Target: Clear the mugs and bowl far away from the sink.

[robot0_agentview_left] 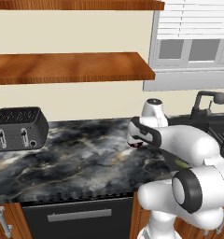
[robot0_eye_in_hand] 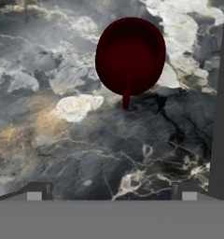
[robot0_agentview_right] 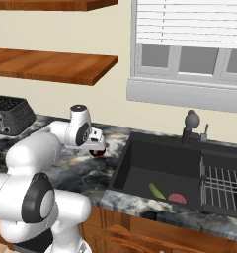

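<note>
Two jaws (robot0_eye_in_hand: pixel 111 192) spread wide point straight down above the dark red mug (robot0_eye_in_hand: pixel 130 56).

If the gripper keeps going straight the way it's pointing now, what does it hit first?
Probably the bare counter just short of the dark red mug. The open gripper looks down at the stone, with the mug ahead of its line; depth is hard to judge.
</note>
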### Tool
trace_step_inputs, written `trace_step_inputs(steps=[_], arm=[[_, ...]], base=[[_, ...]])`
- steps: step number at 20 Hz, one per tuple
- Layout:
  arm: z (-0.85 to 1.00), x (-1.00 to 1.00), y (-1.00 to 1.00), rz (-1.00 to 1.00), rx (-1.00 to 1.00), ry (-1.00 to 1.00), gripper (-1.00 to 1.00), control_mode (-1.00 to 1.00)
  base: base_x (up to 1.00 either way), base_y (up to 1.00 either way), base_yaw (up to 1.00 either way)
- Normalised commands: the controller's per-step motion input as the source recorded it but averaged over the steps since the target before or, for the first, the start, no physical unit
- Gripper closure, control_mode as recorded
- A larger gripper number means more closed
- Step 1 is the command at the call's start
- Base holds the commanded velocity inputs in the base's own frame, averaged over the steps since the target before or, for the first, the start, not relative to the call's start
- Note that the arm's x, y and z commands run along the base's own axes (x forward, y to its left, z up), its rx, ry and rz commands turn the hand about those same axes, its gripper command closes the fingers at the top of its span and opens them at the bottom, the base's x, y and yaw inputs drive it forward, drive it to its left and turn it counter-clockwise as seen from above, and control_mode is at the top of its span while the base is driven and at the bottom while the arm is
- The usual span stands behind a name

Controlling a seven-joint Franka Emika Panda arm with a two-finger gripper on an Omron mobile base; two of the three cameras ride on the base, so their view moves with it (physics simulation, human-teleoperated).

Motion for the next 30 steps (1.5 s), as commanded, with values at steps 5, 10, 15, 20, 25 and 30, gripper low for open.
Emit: trace_step_inputs(steps=[5,10,15,20,25,30], arm=[[0.0,0.23,0.0,0.0,0.0,0.0,-1.0,-1.0],[0.0,0.07,-0.06,0.0,0.0,0.0,-1.0,-1.0],[0.0,0.0,-0.08,0.0,0.0,0.0,-1.0,-1.0],[-0.11,0.02,0.0,0.0,0.0,0.0,-1.0,-1.0],[-0.18,0.21,0.0,0.0,0.0,0.0,-1.0,-1.0],[0.0,0.03,0.0,0.0,0.0,0.0,-1.0,-1.0]], base=[[0.0,0.0,0.0],[0.0,0.0,0.0],[0.0,0.0,0.0],[0.0,0.0,0.0],[0.0,0.0,0.0],[0.0,0.0,0.0]])
